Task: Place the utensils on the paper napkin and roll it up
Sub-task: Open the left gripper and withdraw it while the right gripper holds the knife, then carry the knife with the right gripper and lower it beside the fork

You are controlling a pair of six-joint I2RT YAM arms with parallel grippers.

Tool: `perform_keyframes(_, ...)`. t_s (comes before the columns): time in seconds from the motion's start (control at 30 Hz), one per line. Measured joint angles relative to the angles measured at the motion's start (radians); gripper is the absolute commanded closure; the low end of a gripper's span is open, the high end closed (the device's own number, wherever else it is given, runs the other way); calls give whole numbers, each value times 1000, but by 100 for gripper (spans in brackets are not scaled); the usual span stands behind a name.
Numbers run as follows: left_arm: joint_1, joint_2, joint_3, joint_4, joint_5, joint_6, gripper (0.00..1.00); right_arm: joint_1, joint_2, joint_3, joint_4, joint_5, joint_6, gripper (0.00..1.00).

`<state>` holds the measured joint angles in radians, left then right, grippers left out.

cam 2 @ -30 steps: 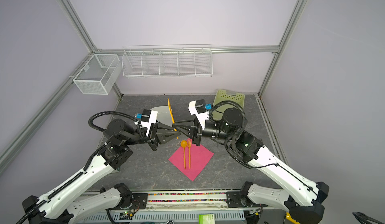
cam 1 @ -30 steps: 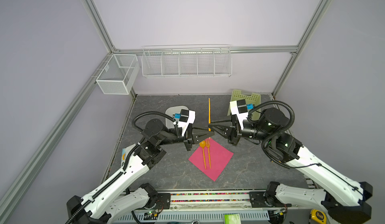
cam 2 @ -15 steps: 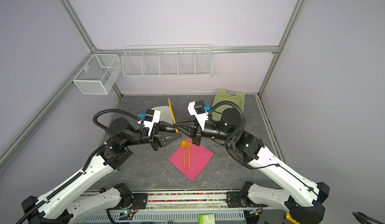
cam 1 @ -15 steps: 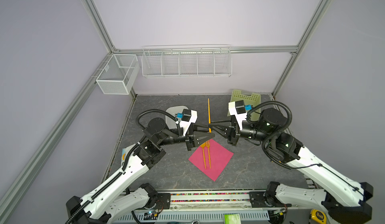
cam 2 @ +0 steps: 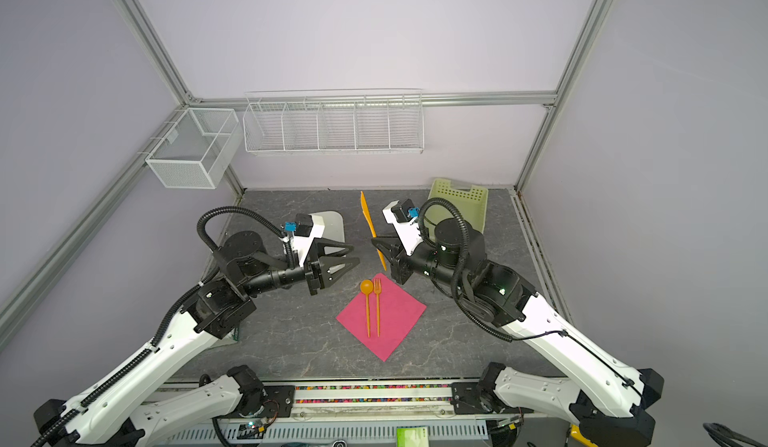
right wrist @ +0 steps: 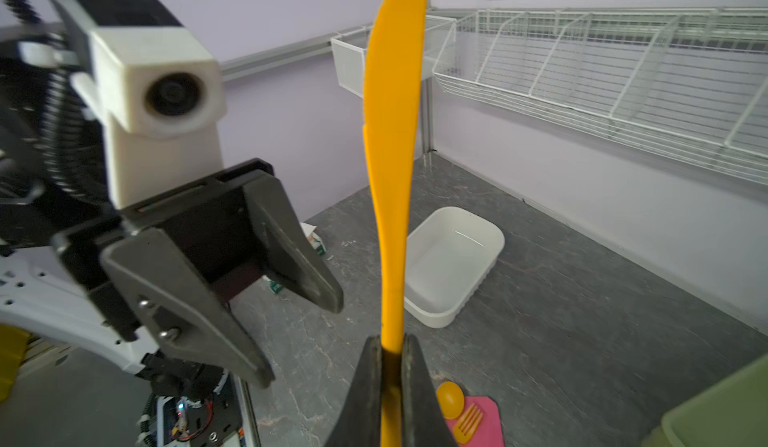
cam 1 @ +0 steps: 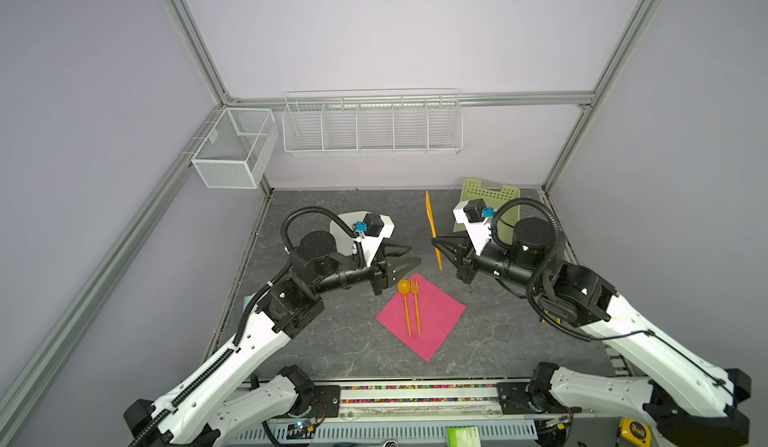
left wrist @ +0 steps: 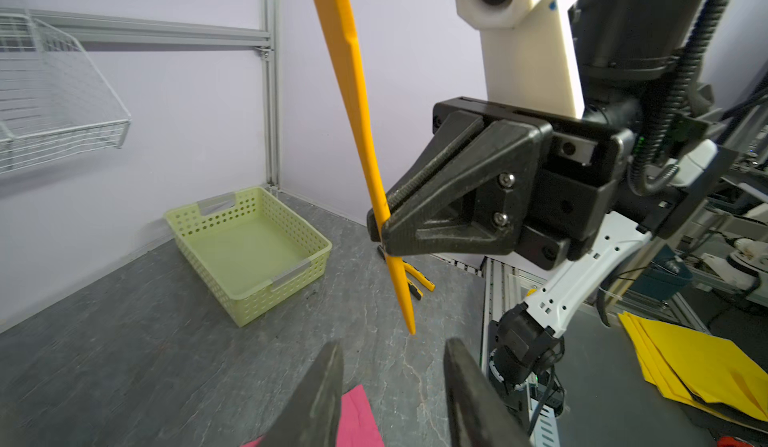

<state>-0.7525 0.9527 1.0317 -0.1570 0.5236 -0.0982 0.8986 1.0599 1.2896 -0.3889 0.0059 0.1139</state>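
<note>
Right gripper [cam 1: 434,242] is clamped low on the knife [cam 1: 429,216], holding it upright near the far corner of the paper napkin [cam 1: 438,320], while the left gripper [cam 1: 415,254] waits, jaws apart and empty. A good placement tips the knife flat and lays it parallel beside the fork [cam 1: 416,303], without nudging the spoon [cam 1: 404,287]

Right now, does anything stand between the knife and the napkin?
Nothing visible does. The right gripper holds the knife nearly upright beyond the napkin, whose half beside the fork is bare. The open left gripper is off to one side.

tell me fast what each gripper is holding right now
left gripper: open, holding nothing
right gripper: shut on the orange plastic knife
</note>
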Motion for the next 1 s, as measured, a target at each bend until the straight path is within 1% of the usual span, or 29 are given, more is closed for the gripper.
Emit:
perform_keyframes(0.1,14,7,32,-75,-72,14,59,0,23,5,-51,84,26,93)
perform_keyframes(0.23,77,29,66,-163,-153,9,59,0,79,23,-134,192,88,93)
perform_keyframes(0.4,152,51,82,-254,-280,2,57,0,140,25,-217,264,166,93)
perform_keyframes(0.57,236,70,89,-344,-377,2,57,0,180,22,-275,279,258,93)
perform_keyframes(0.77,241,74,93,-406,-457,8,53,0,230,-25,-299,248,367,93)
perform_keyframes(1.0,247,75,80,-406,-526,37,53,0,325,-92,-328,235,519,93)
